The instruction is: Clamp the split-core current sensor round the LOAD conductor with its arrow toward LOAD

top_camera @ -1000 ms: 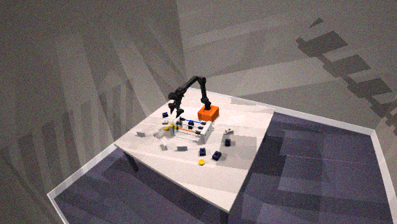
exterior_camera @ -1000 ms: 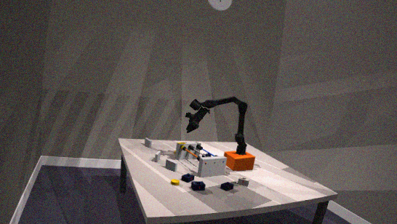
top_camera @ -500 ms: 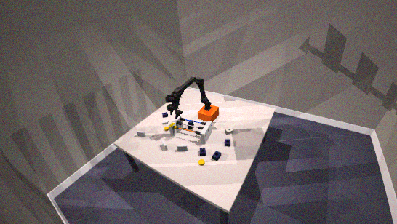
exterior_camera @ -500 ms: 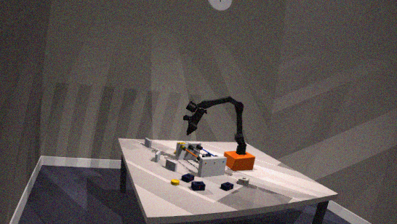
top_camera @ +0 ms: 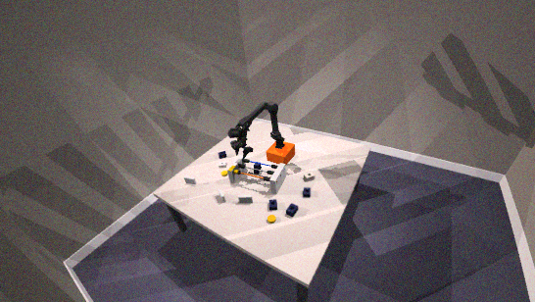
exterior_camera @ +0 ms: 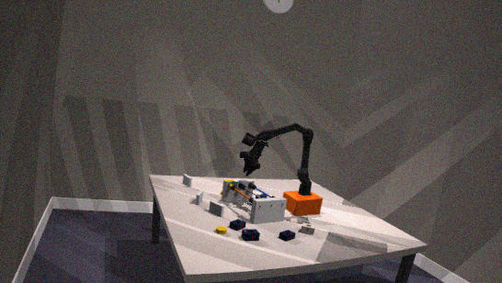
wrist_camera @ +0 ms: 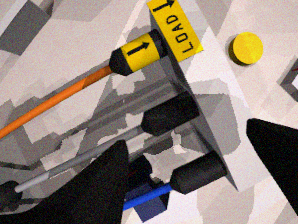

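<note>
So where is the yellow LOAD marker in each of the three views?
Top: LOAD marker, yellow at the fixture's left end.
Exterior: at the fixture's far end, under the pincer.
Wrist: upper centre.
Shared landmark: the orange conductor ending there.

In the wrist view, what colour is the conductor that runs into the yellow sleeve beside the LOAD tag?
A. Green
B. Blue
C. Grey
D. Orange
D. The orange conductor enters the yellow arrow-marked sleeve right next to the LOAD tag; the blue conductor lies lower in the frame, at a black ferrule, away from the tag.
</note>
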`<state>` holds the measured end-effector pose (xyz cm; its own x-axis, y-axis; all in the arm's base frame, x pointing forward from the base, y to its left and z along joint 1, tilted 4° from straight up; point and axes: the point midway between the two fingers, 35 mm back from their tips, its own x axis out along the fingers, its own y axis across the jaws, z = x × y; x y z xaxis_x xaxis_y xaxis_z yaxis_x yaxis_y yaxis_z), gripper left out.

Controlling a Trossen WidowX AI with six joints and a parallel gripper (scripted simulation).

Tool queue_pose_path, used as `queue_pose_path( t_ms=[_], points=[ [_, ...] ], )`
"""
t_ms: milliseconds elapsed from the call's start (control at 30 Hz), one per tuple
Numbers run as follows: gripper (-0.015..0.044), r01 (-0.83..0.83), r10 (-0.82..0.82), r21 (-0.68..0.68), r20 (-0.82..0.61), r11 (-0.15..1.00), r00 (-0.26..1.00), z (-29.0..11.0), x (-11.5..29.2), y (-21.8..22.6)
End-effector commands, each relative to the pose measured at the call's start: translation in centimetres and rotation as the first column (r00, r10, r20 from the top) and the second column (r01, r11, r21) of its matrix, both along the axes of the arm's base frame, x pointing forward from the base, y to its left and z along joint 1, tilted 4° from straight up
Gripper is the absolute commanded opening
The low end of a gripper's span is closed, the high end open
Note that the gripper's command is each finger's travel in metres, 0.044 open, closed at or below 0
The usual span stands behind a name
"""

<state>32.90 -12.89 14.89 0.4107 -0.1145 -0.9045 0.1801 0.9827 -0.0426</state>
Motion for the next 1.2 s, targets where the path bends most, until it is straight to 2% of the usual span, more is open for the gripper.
queue_pose_path(
  t_ms=[0, 167, 267, 1167],
  points=[
    [0.0328, -0.158, 0.157, -0.006, -0.047, 0.987, 0.986, -2.5, -4.4, 1.6],
    [0.0328, -0.352, 0.350, 0.002, -0.092, 0.936, 0.932, -6.1, -9.8, 4.0],
    [0.0328, -0.406, 0.405, 0.007, -0.101, 0.914, 0.909, -7.3, -11.3, 4.8],
    [0.0328, -0.407, 0.405, 0.007, -0.100, 0.914, 0.909, -10.5, -9.9, 4.7]
  ],
)
